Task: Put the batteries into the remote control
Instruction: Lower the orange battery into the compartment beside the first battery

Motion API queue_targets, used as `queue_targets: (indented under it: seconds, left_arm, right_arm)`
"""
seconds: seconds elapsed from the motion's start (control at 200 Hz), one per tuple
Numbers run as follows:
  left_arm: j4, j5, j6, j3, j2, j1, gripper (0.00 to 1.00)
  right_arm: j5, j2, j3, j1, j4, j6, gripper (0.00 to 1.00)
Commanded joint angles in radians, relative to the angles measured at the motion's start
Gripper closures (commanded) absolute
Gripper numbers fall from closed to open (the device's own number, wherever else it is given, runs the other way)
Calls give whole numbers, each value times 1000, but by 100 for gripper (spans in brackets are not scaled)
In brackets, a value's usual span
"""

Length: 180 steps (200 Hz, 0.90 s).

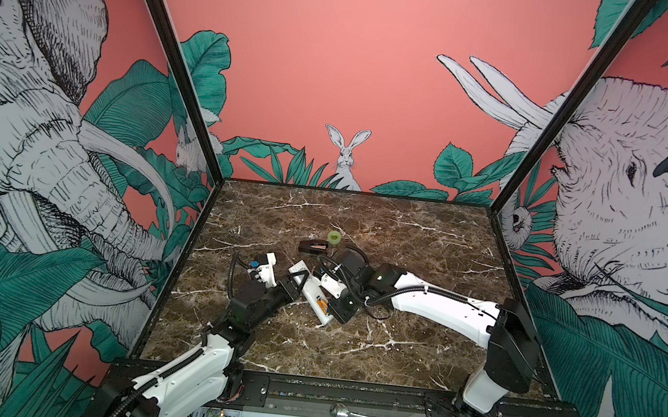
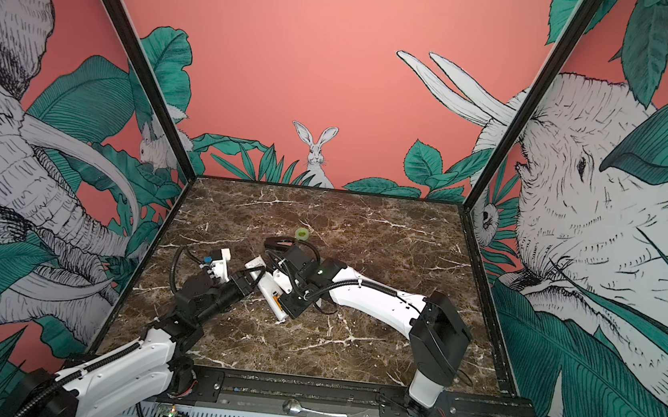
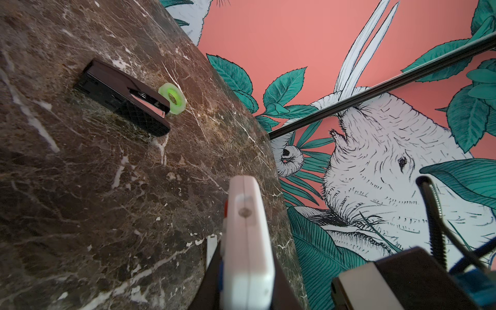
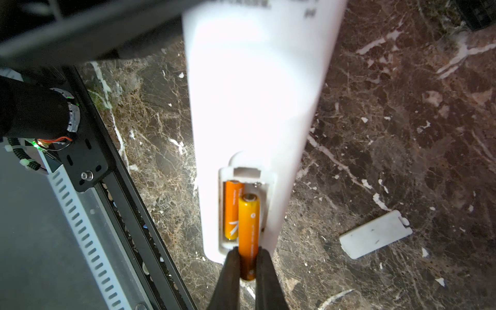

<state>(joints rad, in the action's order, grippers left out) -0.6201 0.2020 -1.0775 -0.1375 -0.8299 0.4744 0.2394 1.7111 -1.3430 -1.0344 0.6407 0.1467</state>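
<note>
Top views, surroundings: a black wedge-shaped object [image 1: 314, 246] and a green tape roll [image 1: 335, 237] are seen just beside each other on the marble table [image 1: 426, 235], behind the arms, in both top views. A spoon [image 1: 346, 413] is seen on the front ledge.
Top views, remote control [image 1: 309, 293]: placed mid-table, back side up. It is clamped across its width by the left gripper [image 1: 291, 288]. Its near end is partly hidden by the right gripper [image 1: 341, 307].
Left wrist, surroundings: the wedge object and tape roll are seen on the table beyond the remote.
Left wrist, remote: shown edge-on, white, with red and blue buttons glimpsed on one face. It is pinched between the dark fingers [image 3: 208, 284].
Right wrist, obstruction: the remote's far end is crossed by a blurred dark arm part.
Right wrist, remote: plain white back, compartment open. The first battery [image 4: 232, 212] is seated flat inside.
Right wrist, second battery [image 4: 249, 228]: orange. Its outer end is pinched tight by the right gripper's closed jaws, and its inner end is tilted over the free slot.
Right wrist, cover: a white battery cover [image 4: 375, 233] is seen on the table, apart from the remote.
Writing: the print on the remote's back is blurred and the marks on the batteries are too small, so neither can be read.
</note>
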Motion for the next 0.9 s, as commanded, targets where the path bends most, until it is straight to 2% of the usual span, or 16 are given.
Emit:
queue_targets:
  seconds: [0.0,0.475,0.895]
  left_arm:
    - [-52,-6,-14,14,20,-5,100]
    - [-52,-9,-12,16,20,-5,100]
    - [-56,-7,-13,13,20,-5,100]
  right_arm:
    - [-23,15,-2,-9,5,5,100]
    - [-28,31,-13,-11,8,14,99]
    - [-42,45,-25,-14,1,30,89]
